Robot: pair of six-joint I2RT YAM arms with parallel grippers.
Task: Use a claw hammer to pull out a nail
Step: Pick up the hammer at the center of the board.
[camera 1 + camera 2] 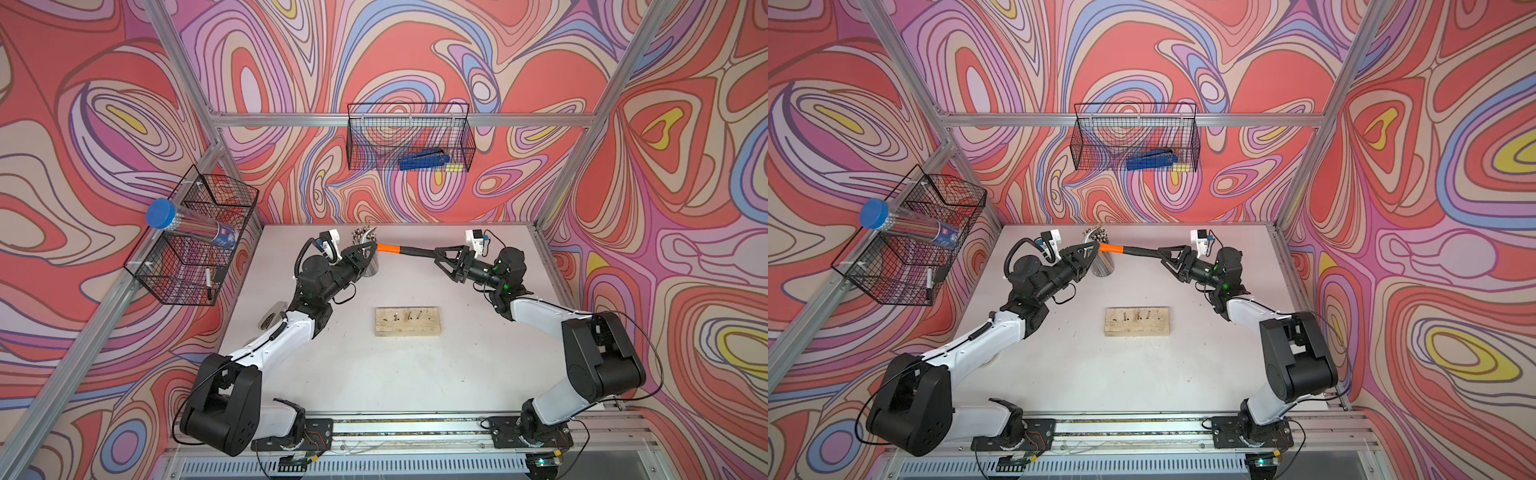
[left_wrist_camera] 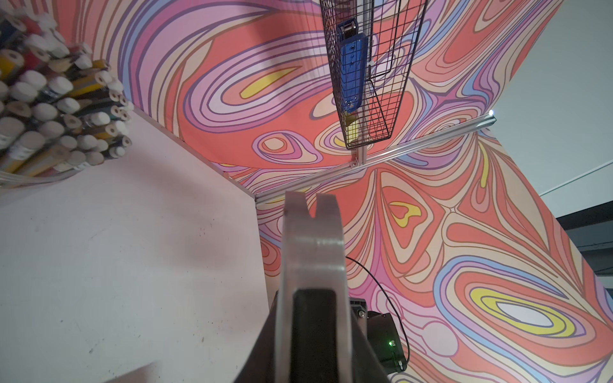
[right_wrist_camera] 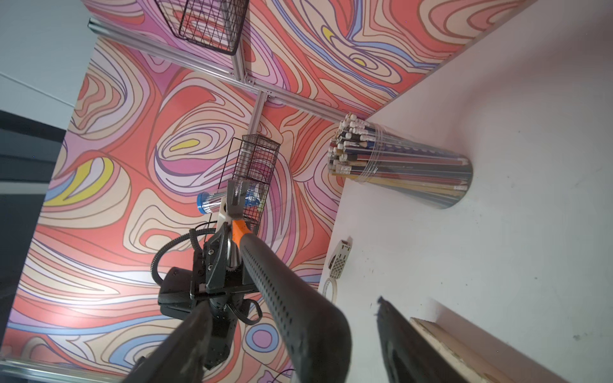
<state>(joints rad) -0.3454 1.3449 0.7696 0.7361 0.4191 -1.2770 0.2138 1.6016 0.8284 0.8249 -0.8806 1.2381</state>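
Note:
In both top views the claw hammer (image 1: 390,248) (image 1: 1112,249) hangs level above the back of the table, its orange and black handle pointing right. My left gripper (image 1: 371,248) (image 1: 1095,248) is shut on it just below the silver head. The left wrist view shows the forked claw (image 2: 310,232) jutting out past the jaws. My right gripper (image 1: 438,254) (image 3: 295,345) is open around the black handle end (image 3: 298,308), with a gap on each side between it and the fingers (image 3: 408,345). Several nails (image 1: 409,316) stand in a wooden block (image 1: 407,328) mid-table.
A clear cup of pencils (image 1: 372,268) (image 3: 401,172) stands just below the hammer head. A wire basket (image 1: 409,137) on the back wall holds a blue tool. A second wire basket (image 1: 195,237) hangs on the left wall. A tape dispenser (image 1: 272,316) lies by the left arm.

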